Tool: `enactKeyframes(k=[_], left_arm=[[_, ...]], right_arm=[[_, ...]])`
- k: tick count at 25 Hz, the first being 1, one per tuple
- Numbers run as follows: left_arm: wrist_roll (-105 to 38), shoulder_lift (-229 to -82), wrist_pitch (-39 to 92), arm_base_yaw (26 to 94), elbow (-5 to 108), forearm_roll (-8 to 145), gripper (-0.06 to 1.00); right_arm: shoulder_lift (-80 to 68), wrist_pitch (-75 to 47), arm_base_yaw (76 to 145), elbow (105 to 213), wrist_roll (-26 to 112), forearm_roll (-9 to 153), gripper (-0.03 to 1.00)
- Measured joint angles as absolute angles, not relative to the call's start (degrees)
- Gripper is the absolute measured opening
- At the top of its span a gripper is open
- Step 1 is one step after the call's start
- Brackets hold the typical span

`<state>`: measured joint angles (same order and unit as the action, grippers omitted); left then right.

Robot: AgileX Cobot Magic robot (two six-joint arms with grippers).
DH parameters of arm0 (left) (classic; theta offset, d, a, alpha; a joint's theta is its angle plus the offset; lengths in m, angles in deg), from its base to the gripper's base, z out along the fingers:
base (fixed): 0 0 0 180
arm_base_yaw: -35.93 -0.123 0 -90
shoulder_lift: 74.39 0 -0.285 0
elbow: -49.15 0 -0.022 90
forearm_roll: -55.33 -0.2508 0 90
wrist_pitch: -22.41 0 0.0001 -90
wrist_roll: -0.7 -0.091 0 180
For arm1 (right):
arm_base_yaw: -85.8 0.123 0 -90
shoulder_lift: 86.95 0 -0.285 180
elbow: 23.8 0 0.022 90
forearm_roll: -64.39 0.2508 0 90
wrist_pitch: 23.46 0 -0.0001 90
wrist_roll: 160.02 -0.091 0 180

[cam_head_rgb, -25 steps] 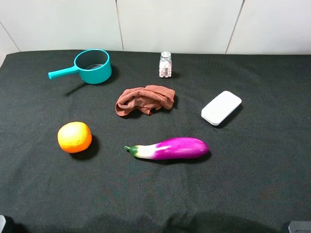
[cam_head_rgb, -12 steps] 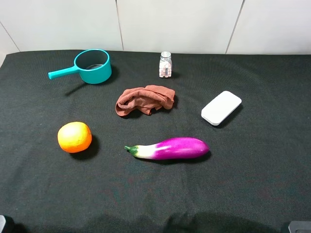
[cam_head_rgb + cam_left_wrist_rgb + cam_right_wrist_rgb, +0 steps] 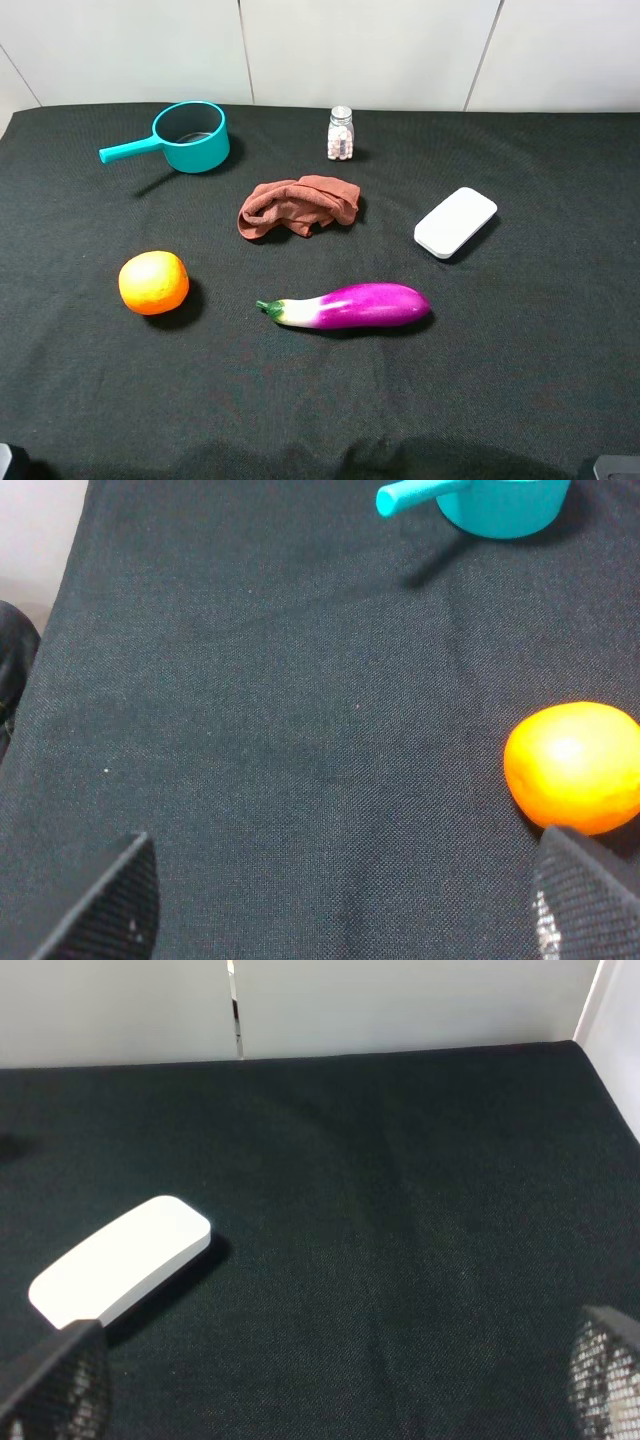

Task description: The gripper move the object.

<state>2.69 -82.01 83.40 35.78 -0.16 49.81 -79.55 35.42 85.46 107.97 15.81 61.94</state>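
Note:
The orange fruit (image 3: 153, 282) lies on the black cloth at the left front, and it also shows in the left wrist view (image 3: 575, 767). My left gripper (image 3: 345, 910) is open and empty, with its dark fingertips (image 3: 110, 900) wide apart. The fruit sits just beyond one fingertip, off to the side of the gap. My right gripper (image 3: 330, 1385) is open and empty, high over the cloth near the white case (image 3: 120, 1260). Only dark corners of the arms show at the bottom edge of the exterior high view.
A teal pot (image 3: 190, 136) with a handle stands at the back left. A small pill bottle (image 3: 341, 133) stands at the back middle. A brown rag (image 3: 298, 206) lies in the middle, a purple eggplant (image 3: 350, 305) in front of it, and a white case (image 3: 456, 222) at the right.

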Motion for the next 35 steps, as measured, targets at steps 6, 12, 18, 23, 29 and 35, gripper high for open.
enactKeyframes(k=[6,12,18,23,29,35], left_arm=[[2.7,-82.0,83.4,35.8,-0.2,49.8,0.79],[2.7,-82.0,83.4,35.8,-0.2,49.8,0.79],[2.7,-82.0,83.4,35.8,-0.2,49.8,0.79],[2.7,-82.0,83.4,35.8,-0.2,49.8,0.79],[2.7,-87.3,83.3,35.8,-0.2,49.9,0.79],[2.8,-99.2,81.5,35.8,2.2,51.5,0.79]], right_arm=[[-79.6,35.4,85.5,108.0,15.8,61.9,0.69],[-79.6,35.4,85.5,108.0,15.8,61.9,0.69],[-79.6,35.4,85.5,108.0,15.8,61.9,0.69],[-79.6,35.4,85.5,108.0,15.8,61.9,0.69],[-79.6,35.4,85.5,108.0,15.8,61.9,0.69],[-79.6,35.4,85.5,108.0,15.8,61.9,0.69]])
